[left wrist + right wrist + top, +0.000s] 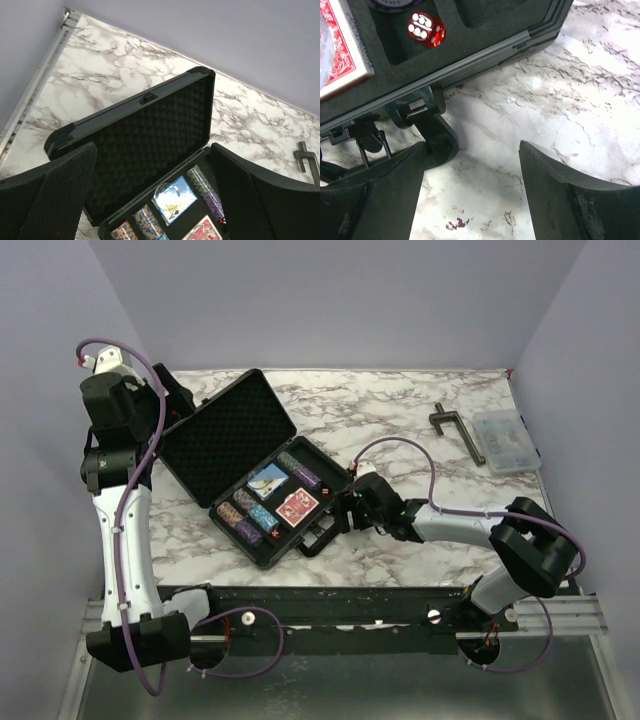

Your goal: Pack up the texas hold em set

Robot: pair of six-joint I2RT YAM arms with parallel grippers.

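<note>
Now: case [255, 480] open on table [400, 420], left of centre, lid [150, 135] tipped back toward the left rear, foam showing. Tray holds chips [245, 515], blue deck [267, 480], red deck [296, 506]; two red dice [426, 29] in pockets beside the red deck. Left gripper [154, 150] spread wide, empty, hanging over the lid. Right gripper [472, 147] low at the case's front edge, jaws apart, nothing between them, one finger just beside the handle [437, 135]. Clamp [458, 430] and plastic box [505, 440] at right rear, well apart from the case.
</note>
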